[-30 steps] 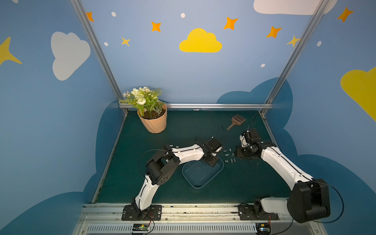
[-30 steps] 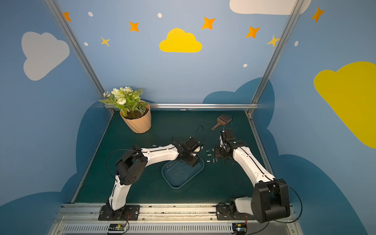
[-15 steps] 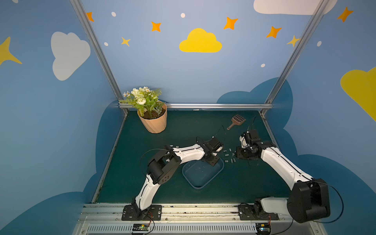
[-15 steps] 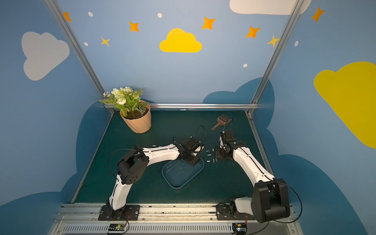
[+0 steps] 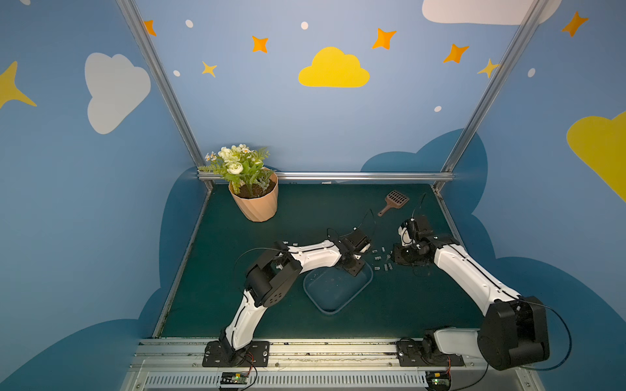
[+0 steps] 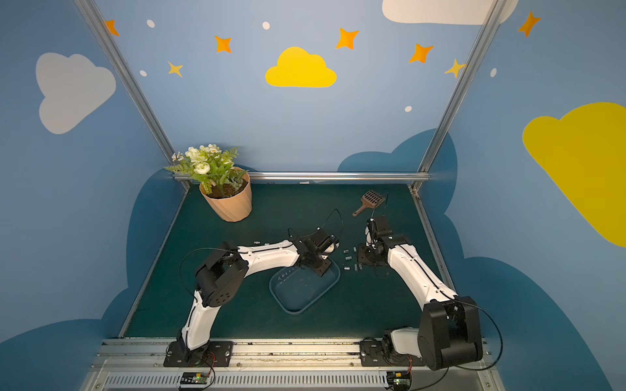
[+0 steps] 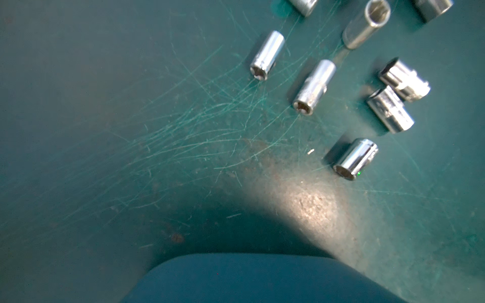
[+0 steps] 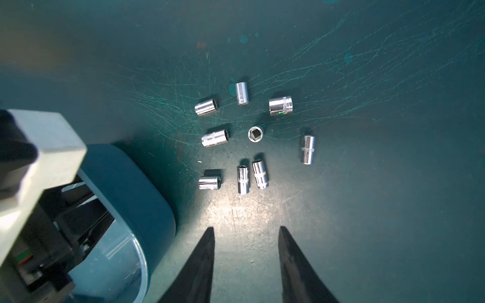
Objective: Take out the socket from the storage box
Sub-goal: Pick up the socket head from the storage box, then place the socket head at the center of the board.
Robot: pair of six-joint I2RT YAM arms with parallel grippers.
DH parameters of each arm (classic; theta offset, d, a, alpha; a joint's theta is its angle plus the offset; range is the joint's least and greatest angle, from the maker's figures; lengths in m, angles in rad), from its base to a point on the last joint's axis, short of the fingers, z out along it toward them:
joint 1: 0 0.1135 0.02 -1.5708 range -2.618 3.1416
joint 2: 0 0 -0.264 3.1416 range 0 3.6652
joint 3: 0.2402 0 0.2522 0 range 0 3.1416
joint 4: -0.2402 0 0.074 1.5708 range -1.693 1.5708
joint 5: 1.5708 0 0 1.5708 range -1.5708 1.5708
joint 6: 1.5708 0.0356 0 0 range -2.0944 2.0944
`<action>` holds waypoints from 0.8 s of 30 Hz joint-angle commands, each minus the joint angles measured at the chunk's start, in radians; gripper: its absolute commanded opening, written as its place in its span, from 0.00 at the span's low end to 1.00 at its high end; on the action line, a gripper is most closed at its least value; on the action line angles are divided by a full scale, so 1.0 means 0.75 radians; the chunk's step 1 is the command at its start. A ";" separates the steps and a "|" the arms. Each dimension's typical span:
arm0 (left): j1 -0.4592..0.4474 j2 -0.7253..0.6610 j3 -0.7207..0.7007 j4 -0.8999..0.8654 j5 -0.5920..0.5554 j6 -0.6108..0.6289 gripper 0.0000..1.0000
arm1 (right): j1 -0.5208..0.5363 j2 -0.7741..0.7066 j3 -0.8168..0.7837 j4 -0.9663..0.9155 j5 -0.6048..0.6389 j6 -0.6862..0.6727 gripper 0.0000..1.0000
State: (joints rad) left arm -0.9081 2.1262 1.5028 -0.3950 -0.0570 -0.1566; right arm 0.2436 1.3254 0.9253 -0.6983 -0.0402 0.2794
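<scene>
Your storage box (image 5: 333,292) sits on the green mat (image 5: 220,287) between the 2 arms, set at an angle in both top views. Your left gripper (image 5: 354,270) reaches down into the box's far corner, the one nearest the right arm. The left wrist view does not show its fingers, and in the other views its own body hides them. You cannot tell whether they are apart, together or on anything.

Your right gripper (image 8: 245,228) hangs over bare mat just beside that same corner. Its fingers (image 8: 204,257) are parted, with nothing between them and nothing touching them.

9 sockets (image 8: 215,137) lie on the mat outside the box, in a loose cluster just beyond the right gripper's fingertips and near the box's wall. 8 lie on their sides. 1 upright socket (image 8: 256,133) stands on end in the middle, hex opening up. 2 of the lying ones sit side by side, almost touching.

You cannot tell whether any socket is inside the box: the left gripper covers the corner, and the floor that shows gives only glints.

A peach flowerpot (image 5: 259,208) stands at the far left of the mat, and a brown scoop (image 5: 396,199) lies at the far right.
</scene>
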 commanded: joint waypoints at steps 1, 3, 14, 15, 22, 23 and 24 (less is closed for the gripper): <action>-0.002 -0.078 -0.017 -0.038 -0.039 0.000 0.26 | -0.008 0.001 -0.007 0.011 -0.010 -0.014 0.40; -0.002 -0.126 -0.019 -0.043 -0.057 0.001 0.26 | -0.008 0.000 -0.005 0.011 -0.011 -0.014 0.40; 0.005 -0.431 -0.084 -0.089 -0.271 0.010 0.25 | -0.012 -0.005 -0.006 0.012 -0.020 -0.019 0.39; 0.016 -0.463 -0.100 -0.104 -0.298 0.013 0.25 | -0.012 -0.007 -0.007 0.011 -0.021 -0.019 0.39; 0.192 -0.628 -0.285 -0.185 -0.349 -0.063 0.25 | -0.013 -0.006 -0.007 0.019 -0.038 -0.021 0.38; 0.224 -0.653 -0.332 -0.176 -0.337 -0.083 0.25 | -0.012 -0.007 -0.008 0.017 -0.038 -0.021 0.37; 0.255 -0.676 -0.376 -0.170 -0.330 -0.105 0.25 | -0.014 -0.009 -0.009 0.019 -0.040 -0.021 0.37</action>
State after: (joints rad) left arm -0.7631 1.6539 1.2854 -0.4736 -0.2882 -0.1875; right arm 0.2379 1.3254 0.9253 -0.6922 -0.0570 0.2718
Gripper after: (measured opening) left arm 0.249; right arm 0.376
